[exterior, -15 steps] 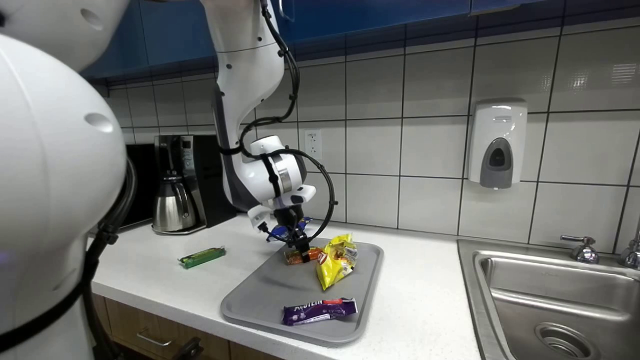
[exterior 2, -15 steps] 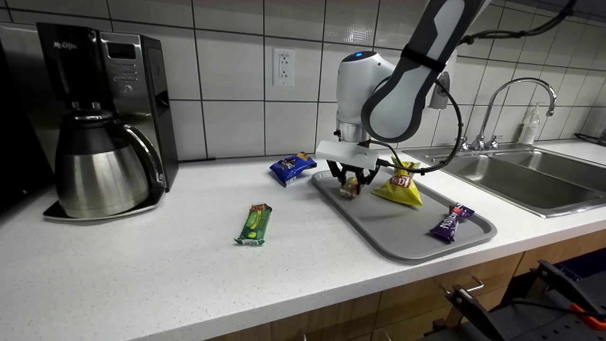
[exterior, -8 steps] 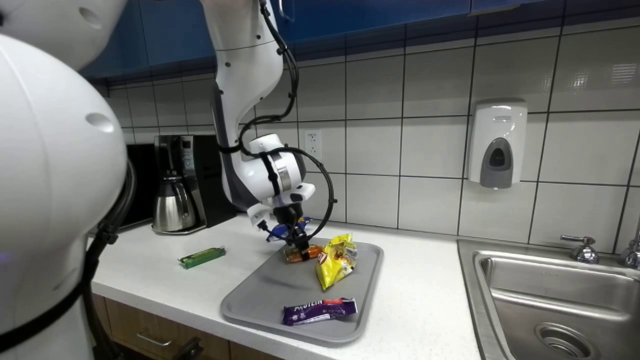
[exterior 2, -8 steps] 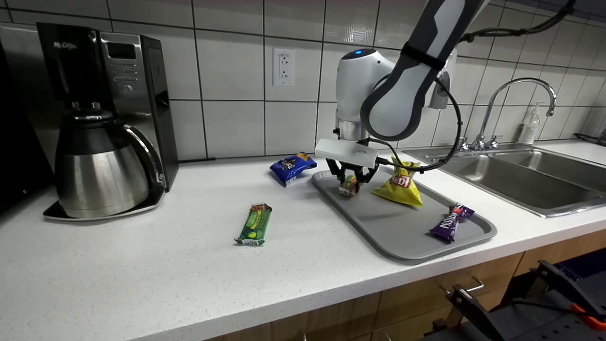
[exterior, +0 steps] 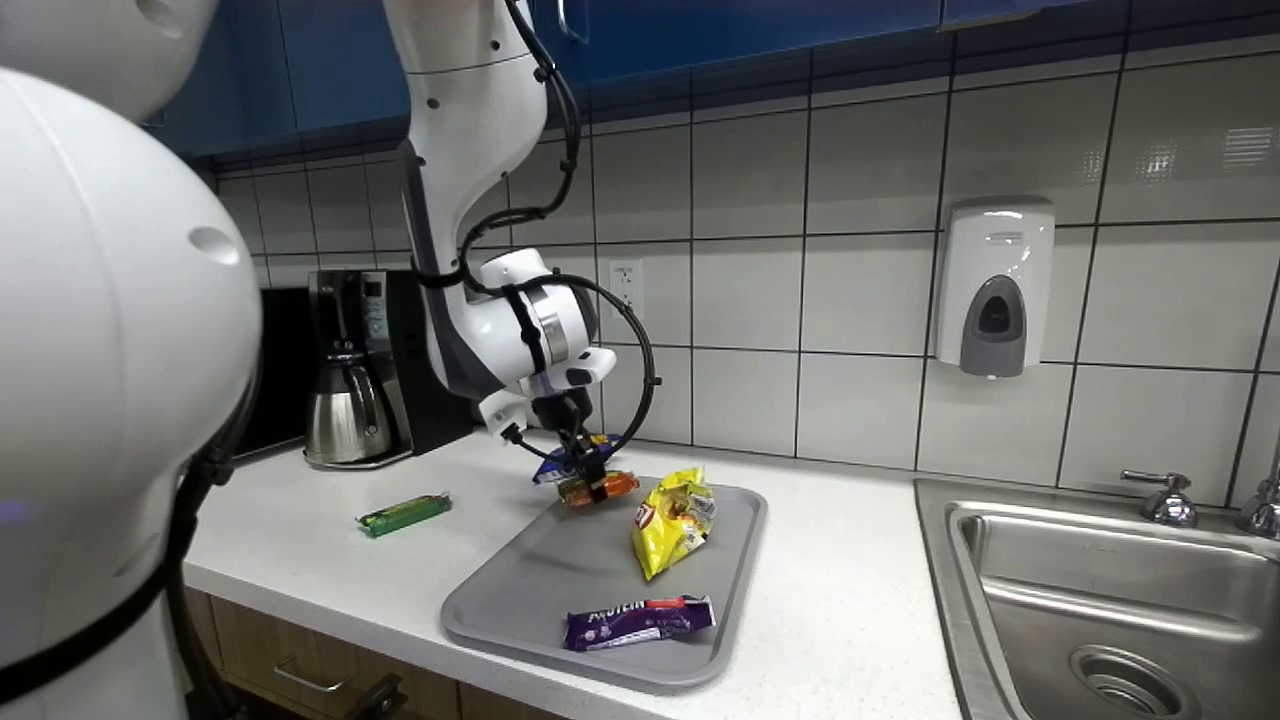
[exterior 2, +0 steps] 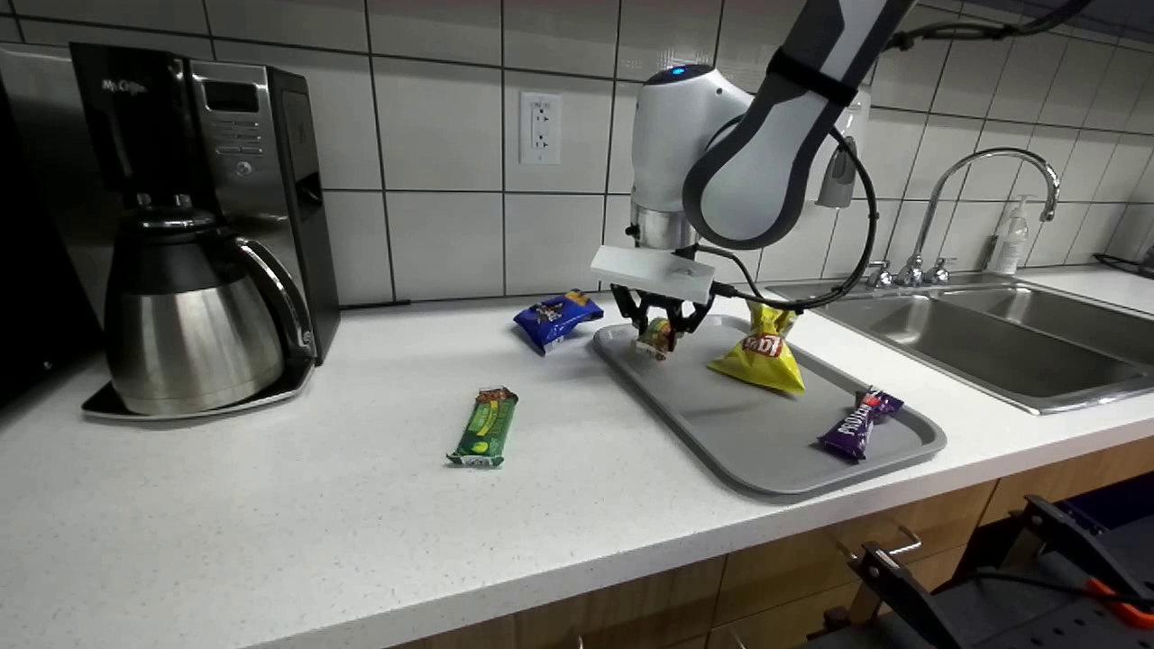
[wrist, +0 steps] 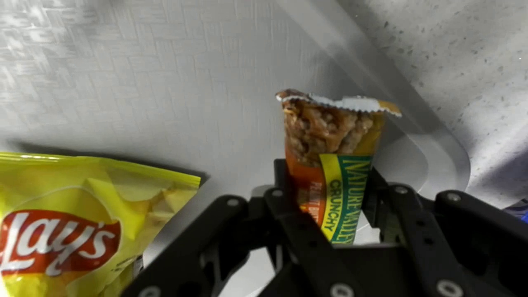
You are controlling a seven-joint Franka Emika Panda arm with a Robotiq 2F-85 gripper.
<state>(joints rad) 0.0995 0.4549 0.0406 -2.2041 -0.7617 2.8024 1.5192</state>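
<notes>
Orange bar [wrist: 332, 159] (Nature Valley) in tool [wrist: 327, 183].

I'm seeing a coffee maker [exterior 2: 243, 135] standing on the counter [exterior 2: 361, 523] near the tiled wall [exterior 2: 442, 243], a steel jug [exterior 2: 194, 338] sitting in it. A green snack bar [exterior 2: 487, 428] is lying flat, and a blue packet [exterior 2: 556, 320] is resting nearer the wall, below an outlet [exterior 2: 540, 129]. I'm viewing a soap dispenser [exterior: 997, 290] hanging on the wall and a curved tap [exterior 2: 984, 154] arching over a sink [exterior 2: 956, 342].
</notes>
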